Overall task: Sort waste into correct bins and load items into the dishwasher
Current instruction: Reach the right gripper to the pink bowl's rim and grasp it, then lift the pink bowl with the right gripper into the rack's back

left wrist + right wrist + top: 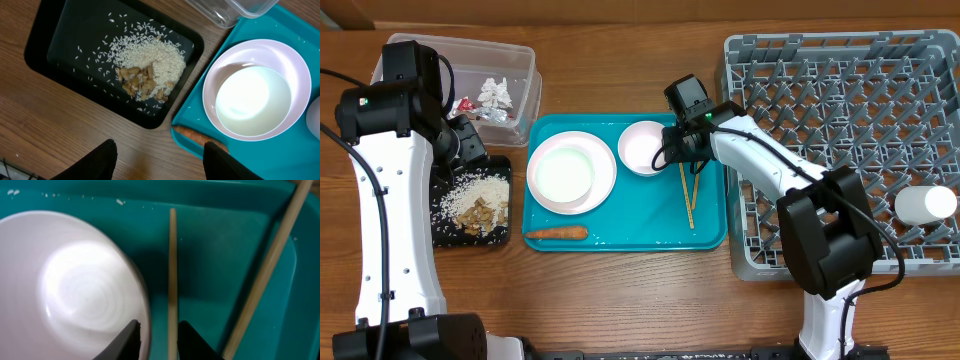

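Observation:
My right gripper (160,325) is low over the teal tray (215,245). One finger is over the small white bowl (75,290) and the other is against a wooden chopstick (172,270). The bowl's rim and that chopstick lie in the narrow gap, and a grip is not clear. The second chopstick (270,265) lies to the right. My left gripper (160,145) hangs open and empty over the black tray (60,45), which holds rice (155,57) and brown scraps (142,82). A wider pale bowl (565,172) sits on the teal tray.
The clear tub (460,55) at the back left holds crumpled foil (498,95) and a red-white wrapper (463,105). The grey dish rack (840,90) fills the right side, with a white cup (925,205) lying at its right edge. The chopsticks (688,195) lie near the teal tray's right wall.

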`<control>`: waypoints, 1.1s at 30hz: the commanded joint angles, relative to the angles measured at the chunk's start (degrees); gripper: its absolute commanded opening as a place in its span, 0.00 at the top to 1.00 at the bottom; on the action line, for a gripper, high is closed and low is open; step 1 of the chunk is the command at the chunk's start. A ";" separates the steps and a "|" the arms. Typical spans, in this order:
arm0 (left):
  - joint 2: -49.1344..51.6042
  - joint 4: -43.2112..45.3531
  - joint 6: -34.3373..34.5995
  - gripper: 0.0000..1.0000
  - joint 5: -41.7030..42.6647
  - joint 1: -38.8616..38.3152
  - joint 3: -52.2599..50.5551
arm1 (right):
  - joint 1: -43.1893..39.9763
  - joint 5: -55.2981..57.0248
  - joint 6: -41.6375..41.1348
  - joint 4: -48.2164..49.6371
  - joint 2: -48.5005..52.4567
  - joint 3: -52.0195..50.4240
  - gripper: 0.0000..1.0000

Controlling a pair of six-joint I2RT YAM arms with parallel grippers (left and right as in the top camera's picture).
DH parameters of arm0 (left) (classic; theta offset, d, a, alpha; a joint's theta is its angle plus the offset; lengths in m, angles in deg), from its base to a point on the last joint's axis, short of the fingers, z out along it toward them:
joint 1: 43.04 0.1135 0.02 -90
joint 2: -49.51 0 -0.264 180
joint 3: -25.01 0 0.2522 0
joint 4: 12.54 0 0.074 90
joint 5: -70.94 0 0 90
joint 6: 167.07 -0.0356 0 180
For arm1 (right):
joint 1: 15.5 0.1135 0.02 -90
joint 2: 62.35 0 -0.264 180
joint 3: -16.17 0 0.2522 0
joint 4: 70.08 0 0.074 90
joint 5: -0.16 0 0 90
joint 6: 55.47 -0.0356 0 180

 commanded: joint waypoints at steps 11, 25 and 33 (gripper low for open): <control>-0.26 0.04 0.83 0.42 -0.66 -0.31 0.33 | -1.05 0.07 0.04 -4.15 -3.48 1.33 0.96; -0.26 0.28 0.83 0.41 -0.68 -0.31 0.33 | -12.70 11.63 12.41 -3.02 -34.21 3.23 0.96; -0.26 0.26 0.83 0.41 -0.66 -0.31 0.33 | -23.58 43.39 15.61 0.28 -35.85 3.21 0.96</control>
